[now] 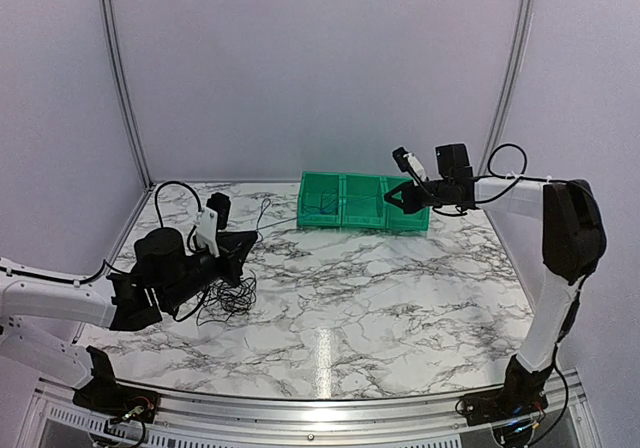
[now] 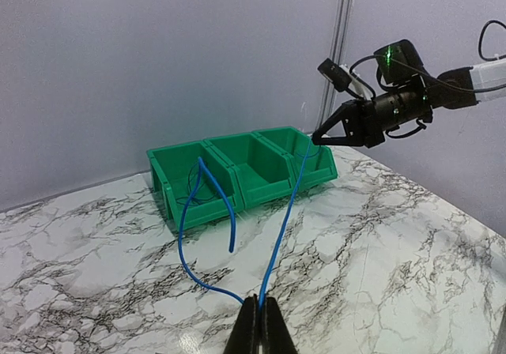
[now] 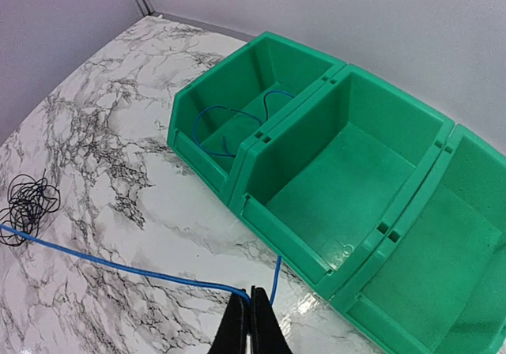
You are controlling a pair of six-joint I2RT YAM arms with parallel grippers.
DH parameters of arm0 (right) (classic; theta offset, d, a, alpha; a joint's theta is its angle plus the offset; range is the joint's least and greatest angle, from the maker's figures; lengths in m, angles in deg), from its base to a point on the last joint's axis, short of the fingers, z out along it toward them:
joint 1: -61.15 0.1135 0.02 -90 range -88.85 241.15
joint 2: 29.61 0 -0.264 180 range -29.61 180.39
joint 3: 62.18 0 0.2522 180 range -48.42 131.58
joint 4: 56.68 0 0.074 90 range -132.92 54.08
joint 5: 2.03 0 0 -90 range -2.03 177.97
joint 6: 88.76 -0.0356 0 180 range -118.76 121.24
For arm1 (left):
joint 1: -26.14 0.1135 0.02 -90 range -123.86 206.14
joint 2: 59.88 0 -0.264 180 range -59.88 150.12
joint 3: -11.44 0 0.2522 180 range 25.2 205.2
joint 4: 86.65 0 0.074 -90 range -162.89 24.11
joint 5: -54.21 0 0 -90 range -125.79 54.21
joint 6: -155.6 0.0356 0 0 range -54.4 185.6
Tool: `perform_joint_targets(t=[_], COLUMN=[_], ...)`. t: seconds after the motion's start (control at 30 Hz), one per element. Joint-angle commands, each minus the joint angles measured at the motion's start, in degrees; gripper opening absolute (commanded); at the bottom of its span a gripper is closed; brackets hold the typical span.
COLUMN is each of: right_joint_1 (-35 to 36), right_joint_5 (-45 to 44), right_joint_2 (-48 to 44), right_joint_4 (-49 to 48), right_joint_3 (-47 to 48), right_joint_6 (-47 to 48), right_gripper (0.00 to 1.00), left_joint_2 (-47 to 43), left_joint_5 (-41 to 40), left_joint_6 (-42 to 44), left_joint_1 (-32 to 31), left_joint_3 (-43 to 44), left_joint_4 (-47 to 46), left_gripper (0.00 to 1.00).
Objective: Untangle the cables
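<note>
Top view: the left gripper [image 1: 243, 240] hangs over the worktop [image 1: 380, 298] beside a black tangle [image 1: 226, 298]. The right gripper [image 1: 392, 196] is at the bins [image 1: 345, 220].

Left wrist: the jaws are pinched closed on a blue cable [image 2: 278, 235] that runs nearly straight to the right gripper.

Right wrist: the jaws are clamped on that cable's far end. More blue wire [image 3: 229, 118] lies in the end bin.

No writing is legible.
</note>
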Motion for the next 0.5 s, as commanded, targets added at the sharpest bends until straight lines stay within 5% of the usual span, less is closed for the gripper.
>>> perform_joint_targets(t=[0.0,0.2,0.47], right_joint_1=[-1.47,-0.87,-0.47], right_joint_5=[-1.48,8.2,16.45], right_joint_2=[0.7,-1.57,-3.87], right_joint_4=[0.14,-0.32,10.96], right_joint_3=[2.73,2.6,9.66], right_joint_6=[-1.13,-1.41,0.42], right_gripper=[0.0,0.06,0.48], left_joint_2=[-2.39,2.81,15.39], left_joint_5=[-2.53,-3.41,2.64], left_joint_6=[1.3,1.22,-8.97], left_joint_1=[0.01,0.14,3.26], left_joint_3=[-0.63,7.0,32.82], left_joint_4=[2.26,6.28,24.8], left_gripper=[0.0,0.0,0.0])
